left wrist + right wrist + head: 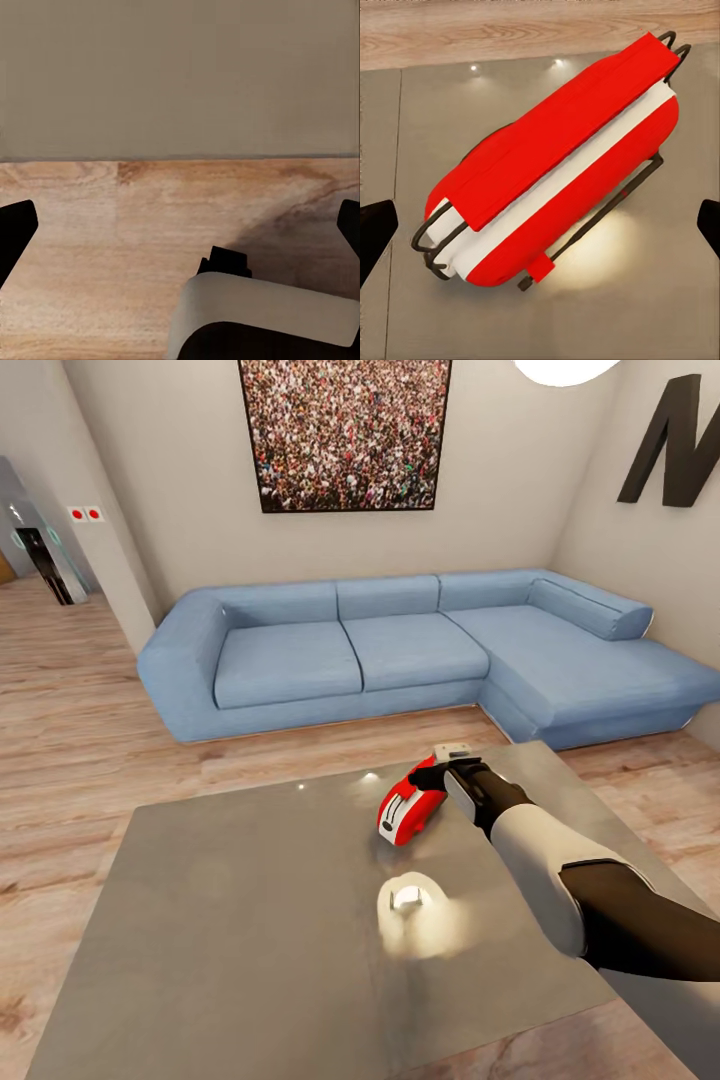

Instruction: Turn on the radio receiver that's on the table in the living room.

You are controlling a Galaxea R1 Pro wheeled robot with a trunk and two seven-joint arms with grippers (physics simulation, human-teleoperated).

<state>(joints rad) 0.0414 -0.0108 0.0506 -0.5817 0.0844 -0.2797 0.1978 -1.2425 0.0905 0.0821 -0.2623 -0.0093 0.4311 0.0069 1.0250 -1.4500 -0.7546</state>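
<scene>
One blue L-shaped sofa along the far wall of the living room, under a framed crowd photo, black letter on the right wall. Nearer, low grey table with glossy top mirroring a ceiling lamp, placed before the sofa as a coffee table would be. On its far right part, radio receiver lying tipped on its side, red handle up toward the wrist camera, white edge band beneath it. Right gripper reached out directly over the receiver, fingers spread wide to either side, touching nothing; probably so poised to come down and press the switch. Left gripper down off the table, likewise spread, idle over plank floor.
</scene>
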